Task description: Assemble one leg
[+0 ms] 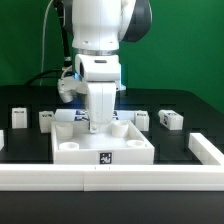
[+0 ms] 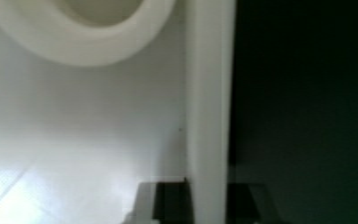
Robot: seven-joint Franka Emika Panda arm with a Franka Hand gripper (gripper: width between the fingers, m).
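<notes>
A white rail (image 1: 110, 178) is seen nearest, across the front of the dark surface (image 1: 30, 145). Behind it the white panel (image 1: 85, 150) lies flat. The tool (image 1: 98, 124) is lowered onto the panel's far part. It is nearly closed, and the panel's edge is held between its fingers. In the wrist view a round recess (image 2: 105, 25) in the panel is shown close up. Farther back, the leg (image 1: 140, 120) stands just beside the panel's far corner on the exterior view's right, apart from the tool.
</notes>
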